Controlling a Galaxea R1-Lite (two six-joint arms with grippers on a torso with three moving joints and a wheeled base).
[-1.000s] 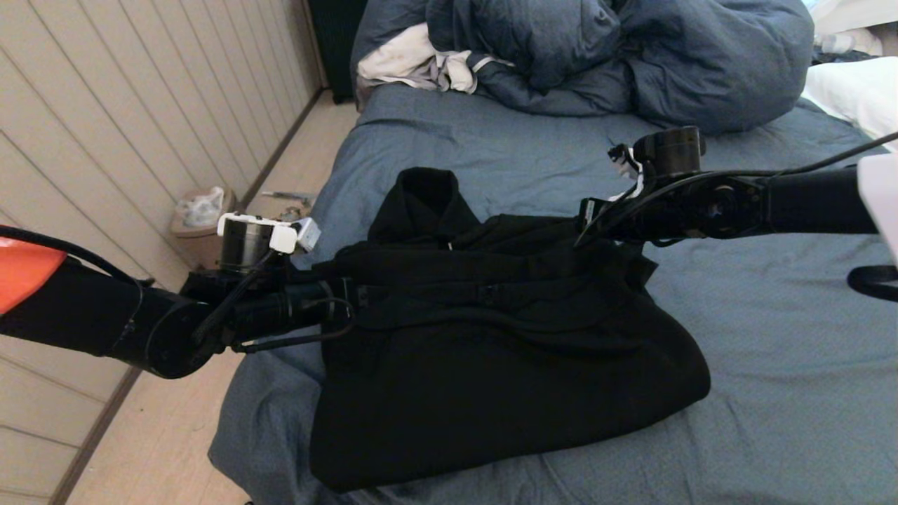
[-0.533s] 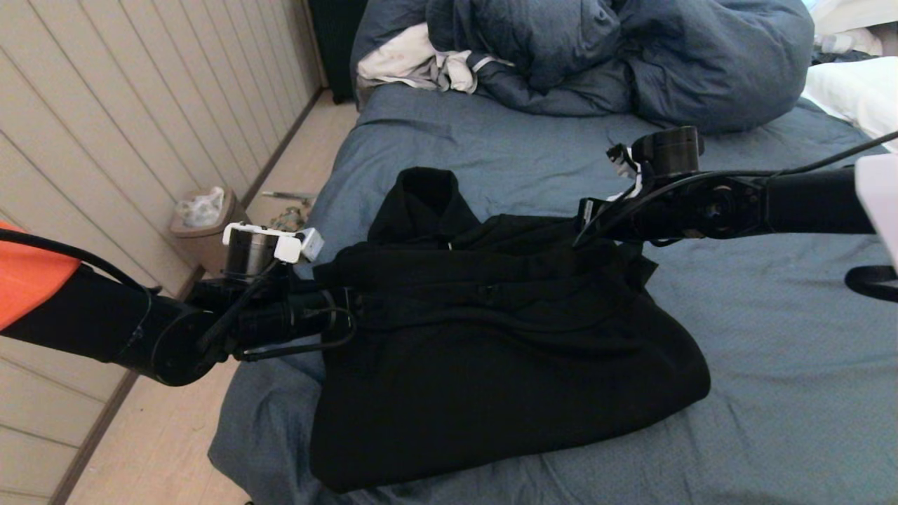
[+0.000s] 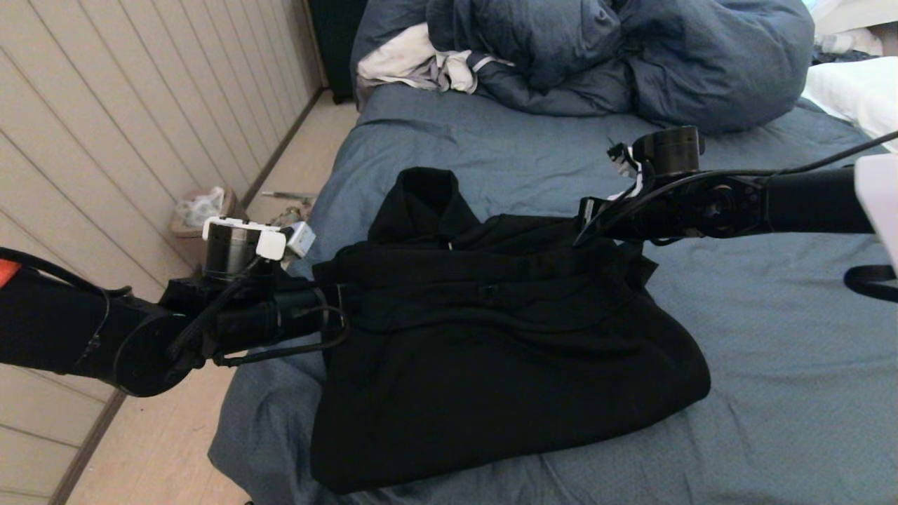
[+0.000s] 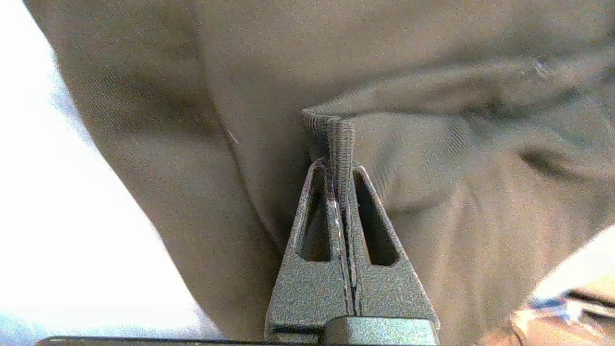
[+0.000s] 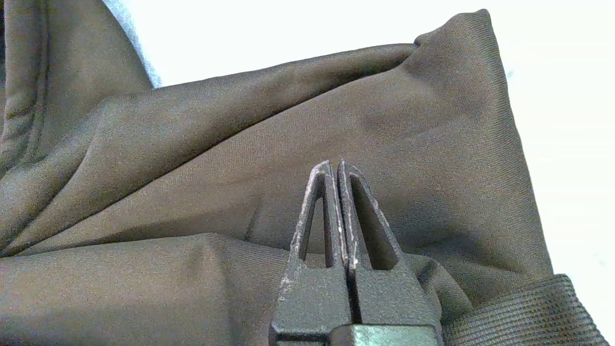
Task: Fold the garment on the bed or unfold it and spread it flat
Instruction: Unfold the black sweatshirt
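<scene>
Garment (image 3: 491,337) near bed's (image 3: 772,393) left edge: left gripper (image 4: 338,139) pinches ribbed hem, right gripper (image 5: 335,168) clamped, ready to lift.

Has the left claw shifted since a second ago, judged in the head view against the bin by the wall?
Yes. The left claw, shut on the hoodie edge, has drawn slightly left, and its wrist camera now covers more of the bin.
</scene>
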